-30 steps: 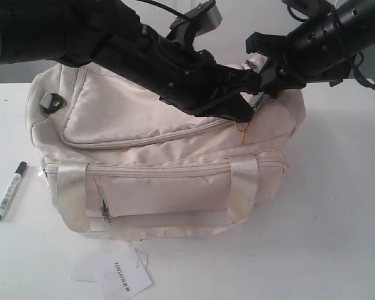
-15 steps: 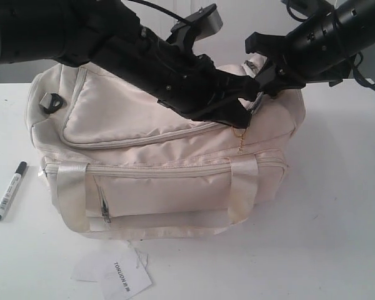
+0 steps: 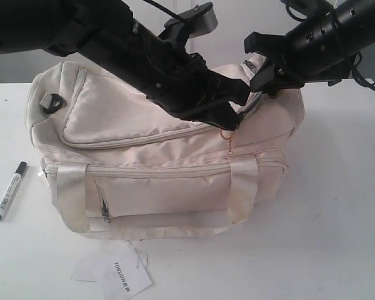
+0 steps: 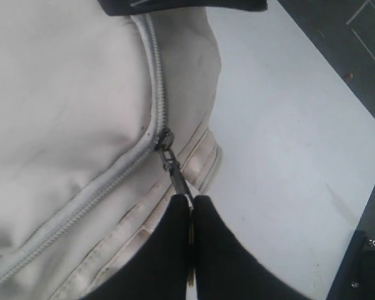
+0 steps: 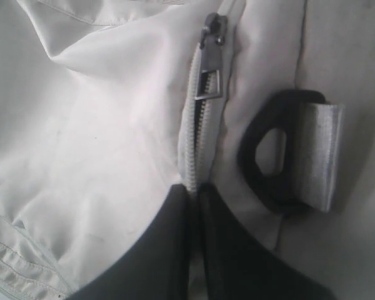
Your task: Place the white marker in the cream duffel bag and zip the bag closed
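**Item 1: marker** (image 3: 9, 190). Slim white barrel, black cap.
- Location: flat on the bench (image 3: 337, 219), well apart from the bag (image 3: 150, 181), off its left end in the exterior view. Neither gripper touches it, and it is not yet in the bag.
- Handling, as judged: light, rigid, smooth and round, so apt to roll or slip.
- Hold point: across mid-barrel, jaws square to its length.

**Item 2: bag.** Cream fabric, standing on the bench. The top flap zip looks closed along the front.
- Handling, as judged: soft, slack cloth that puckers and drags under a pull. It is bulky but probably light. It keeps no shape of its own, so the zip should run cleanly only with the seam held taut from the far end.
- Hold points: the zip pull (image 4: 174, 169) for travel; the cloth or the strap ring (image 5: 269, 156) at the end for anchoring. The webbing handles look slick.

**Item 3: left gripper** (image 4: 190, 201). Pressed together, pinching the thin metal zip pull at the flap's corner. The pull is small and might slide out.

**Item 4: right gripper** (image 5: 194, 190). Pressed together on the zip seam at the bag's end, just beside the strap ring and near a second slider (image 5: 209, 75).

**Item 5: paper tag** (image 3: 122, 278). On the bench in front of the bag; not part of the task.
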Robot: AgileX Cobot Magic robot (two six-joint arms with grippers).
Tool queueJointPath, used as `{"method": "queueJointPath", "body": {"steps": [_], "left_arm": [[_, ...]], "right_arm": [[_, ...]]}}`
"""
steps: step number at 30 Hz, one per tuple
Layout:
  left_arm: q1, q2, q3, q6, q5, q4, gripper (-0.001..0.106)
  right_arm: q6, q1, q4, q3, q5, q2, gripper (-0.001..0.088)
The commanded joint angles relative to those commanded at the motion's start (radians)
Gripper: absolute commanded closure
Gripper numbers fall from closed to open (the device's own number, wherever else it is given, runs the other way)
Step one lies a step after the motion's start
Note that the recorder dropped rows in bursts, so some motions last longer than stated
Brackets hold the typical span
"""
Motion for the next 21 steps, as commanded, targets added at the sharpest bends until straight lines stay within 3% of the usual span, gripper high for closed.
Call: {"method": "queueJointPath", "body": {"steps": [21], "left_arm": [[0.000, -0.017, 0.000, -0.044, 0.053, 0.084, 0.105]], "right_arm": [[-0.004, -0.004, -0.003, 0.000, 0.000, 0.000, 0.0868]]}}
